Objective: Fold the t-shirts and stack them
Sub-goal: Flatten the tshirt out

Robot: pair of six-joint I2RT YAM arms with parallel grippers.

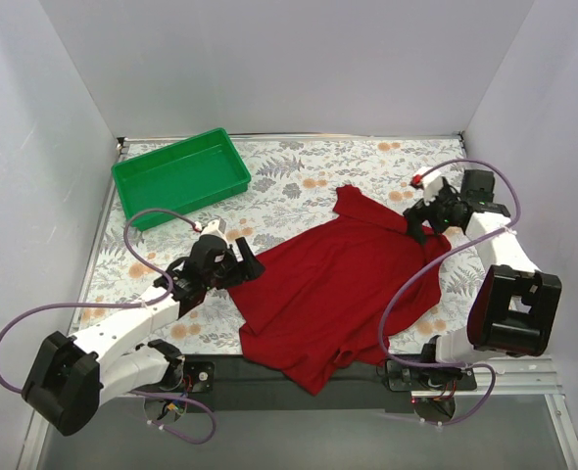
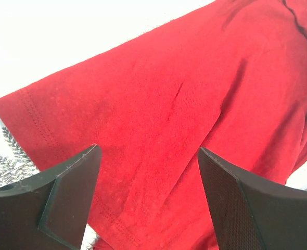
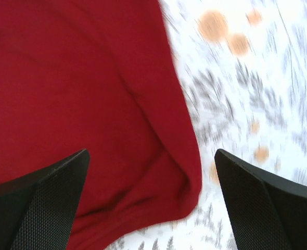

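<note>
Currently the t-shirt [image 1: 338,289] lies spread and unfolded on the patterned table [image 1: 309,162], one end draping over the near edge, well apart from the green tray [image 1: 181,176]. Treat this as preparation for the first fold. The left gripper [image 1: 245,266] sits over the shirt's left stitched edge, jaws apart and empty. The right gripper [image 1: 414,230] sits wide at the right edge, also empty. Your next move likely calls for both to pinch fabric edges.

Blurred tablecloth [image 3: 257,104] beside edge-cropped t-shirt [image 3: 91,104]
</note>
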